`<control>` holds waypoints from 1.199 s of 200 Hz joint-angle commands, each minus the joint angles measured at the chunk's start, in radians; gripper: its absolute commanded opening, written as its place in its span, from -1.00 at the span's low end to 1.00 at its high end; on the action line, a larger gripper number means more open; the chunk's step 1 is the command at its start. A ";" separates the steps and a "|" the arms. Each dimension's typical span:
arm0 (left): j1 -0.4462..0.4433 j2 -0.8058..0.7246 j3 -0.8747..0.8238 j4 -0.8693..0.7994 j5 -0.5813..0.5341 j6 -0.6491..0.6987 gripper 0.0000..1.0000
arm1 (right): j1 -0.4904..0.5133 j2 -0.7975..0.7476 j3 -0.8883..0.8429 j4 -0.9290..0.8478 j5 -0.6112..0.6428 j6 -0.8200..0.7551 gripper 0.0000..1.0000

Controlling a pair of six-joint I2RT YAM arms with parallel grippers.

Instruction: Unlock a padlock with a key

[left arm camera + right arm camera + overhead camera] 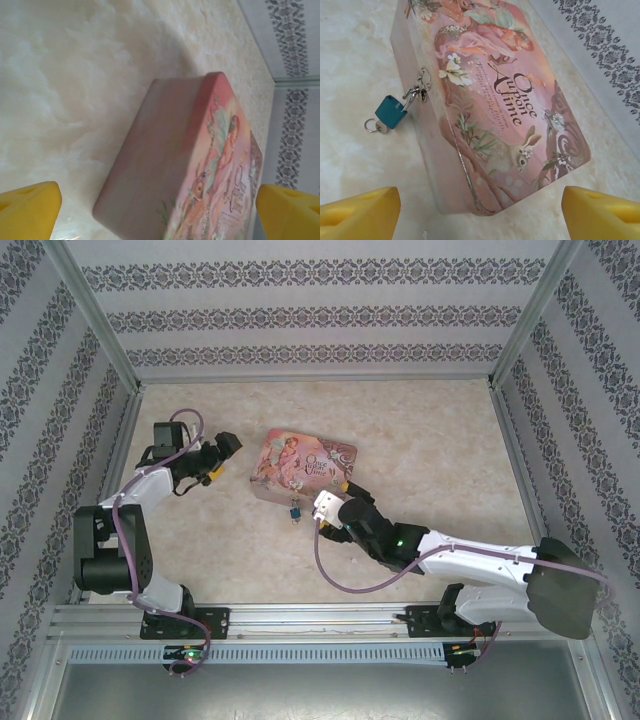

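The padlock (pixel 391 111) is a tiny teal block whose thin silver shackle runs through the hasp (pixel 422 88) on the front wall of the pink illustrated tin (pixel 490 95). A small silver key on a ring (pixel 375 126) lies at the padlock's lower end; whether it is inserted I cannot tell. My right gripper (pixel 480 216) is open, its yellow fingers (pixel 360 215) straddling the tin's near corner without touching it. From above, the padlock (pixel 295 510) sits just left of the right gripper (pixel 326 502). My left gripper (pixel 227 460) is open beside the tin's left end (pixel 160 165), empty.
The tin (pixel 303 465) lies near the middle of the marbled tabletop (pixel 440 450). Patterned walls and metal frame posts enclose the table on three sides. The right arm stretches diagonally from its base (pixel 470 605) toward the tin.
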 commanded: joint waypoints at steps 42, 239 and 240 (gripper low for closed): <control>-0.117 0.048 -0.008 0.125 0.073 -0.087 0.99 | 0.014 -0.033 -0.031 -0.013 0.030 -0.034 0.70; -0.417 -0.016 -0.055 0.176 0.022 -0.228 0.99 | -0.005 -0.101 -0.066 -0.077 0.052 -0.025 0.73; -0.419 -0.016 -0.054 0.175 0.021 -0.227 0.99 | -0.005 -0.102 -0.067 -0.078 0.053 -0.026 0.73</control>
